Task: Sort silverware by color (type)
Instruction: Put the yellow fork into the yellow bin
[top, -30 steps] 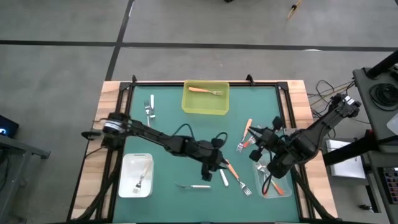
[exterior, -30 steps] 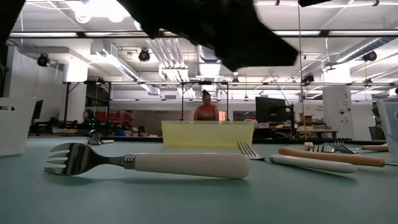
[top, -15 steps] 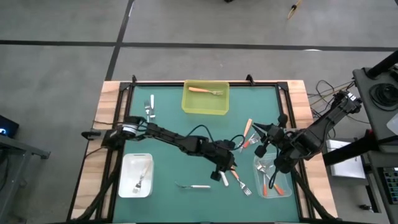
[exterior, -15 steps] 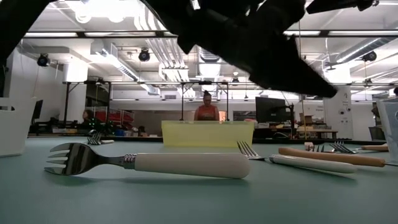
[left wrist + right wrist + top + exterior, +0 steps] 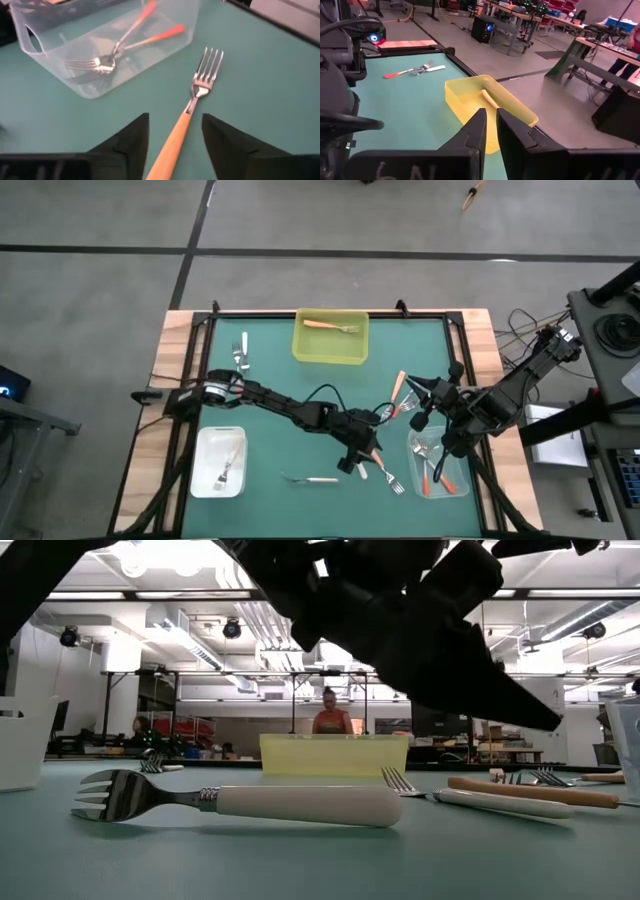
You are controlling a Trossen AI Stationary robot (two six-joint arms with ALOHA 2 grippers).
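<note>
From above, the green tabletop (image 5: 280,370) sat in a black frame on pale wood, with grey floor all round it. A yellow bin (image 5: 331,338) at the far edge held one orange-handled fork (image 5: 330,326). A white bin (image 5: 220,461) near the left front held a fork, and a clear bin (image 5: 437,466) at the right front held several red-handled forks. One red-handled and one white-handled fork (image 5: 240,352) lay at the far left, and another white-handled fork (image 5: 311,478) lay alone near the front. The left hand (image 5: 360,455) reached across to mid-table, over a small cluster of forks just beside the clear bin. The right hand (image 5: 421,402) hung near loose forks behind that bin.

At table height, a white-handled fork (image 5: 250,803) lay on its side across the foreground, tines to the left. Behind it stood the yellow bin (image 5: 334,754), and more forks (image 5: 520,792) lay to the right. Dark arm parts filled the top of the view. Beyond lay a workshop with ceiling lights, ducts and benches, and a person (image 5: 332,715) stood behind the yellow bin.

In the left wrist view, the left hand (image 5: 175,145) was spread, its fingers either side of a light orange fork handle (image 5: 175,144), not touching it. The clear bin (image 5: 100,45) with its red-handled forks lay just beyond.

In the right wrist view, the right hand (image 5: 491,127) had its fingers nearly pressed together, holding nothing. Ahead were the yellow bin (image 5: 490,107), two forks (image 5: 415,71) on the tabletop, and benches on a grey floor.
</note>
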